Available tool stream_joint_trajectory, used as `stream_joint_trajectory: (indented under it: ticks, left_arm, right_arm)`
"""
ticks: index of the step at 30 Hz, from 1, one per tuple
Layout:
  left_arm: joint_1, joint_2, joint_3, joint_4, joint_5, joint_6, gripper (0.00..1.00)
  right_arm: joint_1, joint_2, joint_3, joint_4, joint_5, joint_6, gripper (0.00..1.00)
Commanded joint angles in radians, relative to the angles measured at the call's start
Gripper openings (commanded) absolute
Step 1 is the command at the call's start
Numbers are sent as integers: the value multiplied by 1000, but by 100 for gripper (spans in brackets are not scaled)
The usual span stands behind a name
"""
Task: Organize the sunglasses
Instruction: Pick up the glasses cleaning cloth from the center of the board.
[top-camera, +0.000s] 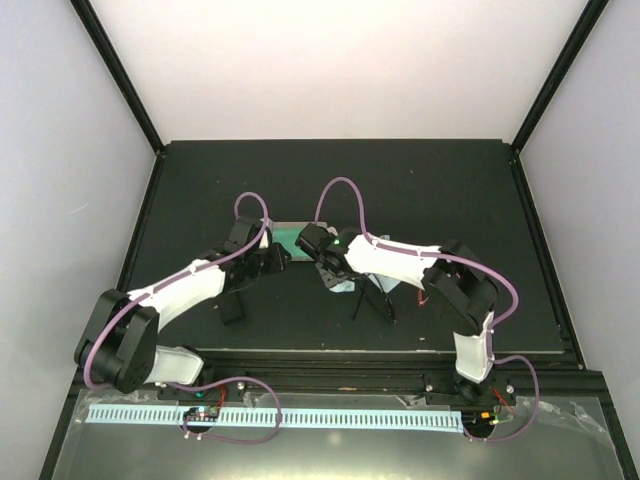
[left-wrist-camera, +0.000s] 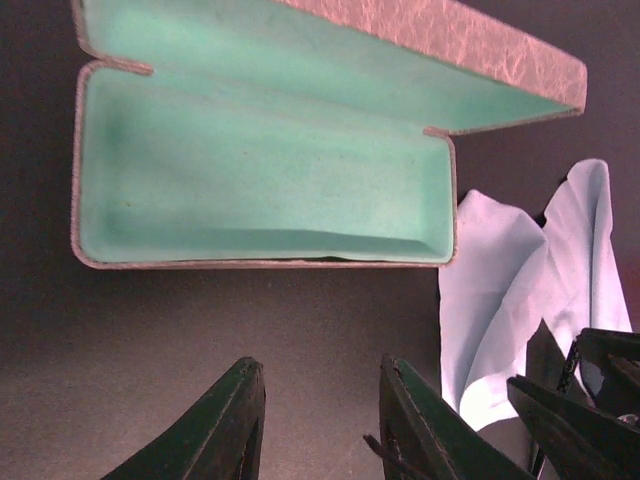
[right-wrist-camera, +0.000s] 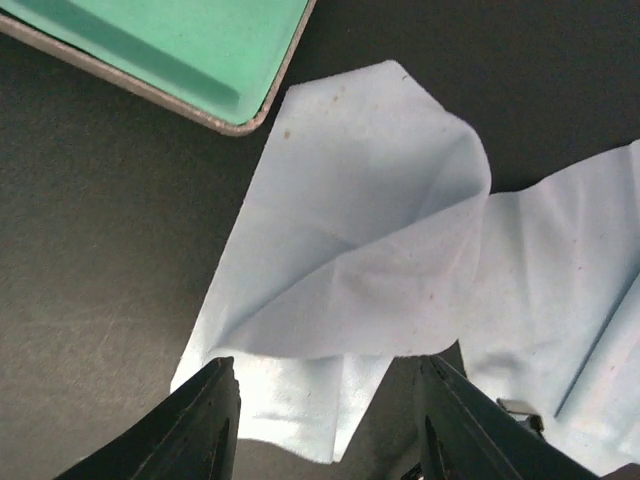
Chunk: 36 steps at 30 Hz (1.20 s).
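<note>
Right gripper (right-wrist-camera: 326, 380) hovers, fingers apart, over the blue cloth (right-wrist-camera: 370, 230). It should pinch the raised fold squarely (green-lined case (left-wrist-camera: 260, 190) gapes empty, far-left). Left gripper (left-wrist-camera: 320, 372) is likewise spread.

The open glasses case (left-wrist-camera: 260, 190) is lined with mint-green, matt, felt-like fabric that looks faintly fuzzy. Its outer shell is beige with a pale, fibrous crackle pattern and a slight sheen. The light blue cloth (right-wrist-camera: 370, 230) is thin, soft and matt, like microfibre, creased into folds and dotted with tiny dark specks. The table (right-wrist-camera: 90, 270) is matt black with fine pale scuffs. The left gripper (left-wrist-camera: 320, 375) and right gripper (right-wrist-camera: 330, 375) have dark, smooth, plastic-looking fingers with a dull gloss.
</note>
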Motion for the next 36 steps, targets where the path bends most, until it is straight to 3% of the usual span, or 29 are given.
stream_joint_trajectory:
  ticks: [1, 9, 23, 30, 36]
  left_arm:
    - [20, -44, -3, -25, -23, -13, 31]
    - [32, -101, -4, -39, 16, 3, 32]
    - [39, -163, -45, -29, 56, -13, 33]
    - [42, -186, -50, -50, 39, -14, 33]
    - [42, -187, -51, -50, 37, -17, 33]
  right_arm:
    - [0, 60, 70, -108, 74, -91, 49]
    - [0, 79, 76, -119, 57, -195, 49]
    - [0, 135, 85, 16, 118, -279, 47]
    - [-1, 115, 68, 102, 202, -268, 29]
    - [0, 97, 38, 150, 130, -306, 6]
